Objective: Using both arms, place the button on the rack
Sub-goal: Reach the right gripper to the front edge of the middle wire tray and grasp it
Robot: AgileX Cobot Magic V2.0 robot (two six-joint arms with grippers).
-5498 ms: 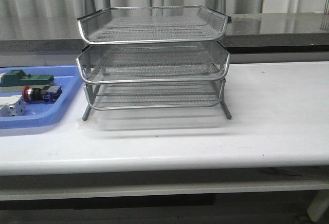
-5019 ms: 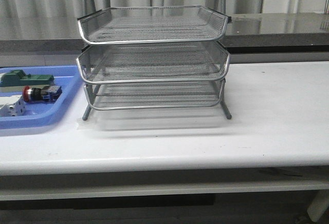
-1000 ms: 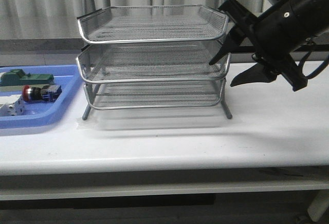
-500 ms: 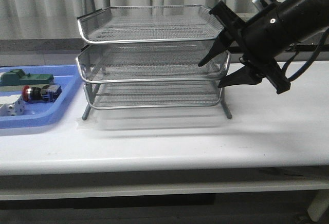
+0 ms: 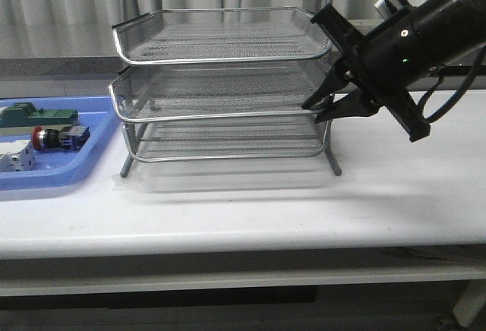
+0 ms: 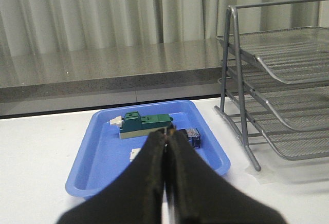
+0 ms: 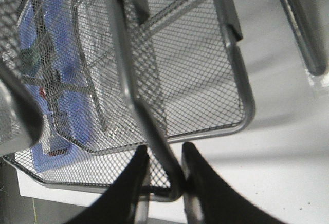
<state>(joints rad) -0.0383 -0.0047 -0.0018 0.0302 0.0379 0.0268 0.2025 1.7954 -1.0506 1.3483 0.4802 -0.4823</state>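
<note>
as the front view shows, we see the right gripper [image 5: 325, 108] clamped on the rack [image 5: 224, 88], the button [image 5: 57, 138] in the blue tray [image 5: 53, 173]. left wrist view: left gripper [image 6: 167, 137] closed, empty.

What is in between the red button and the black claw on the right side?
The rack stands between them in the front view. The button lies in the blue tray on one side, and the right gripper pinches the rack's far corner.

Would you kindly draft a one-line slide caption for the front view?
Right gripper clamps the middle tier's corner of the rack while the button waits in the blue tray.
</note>
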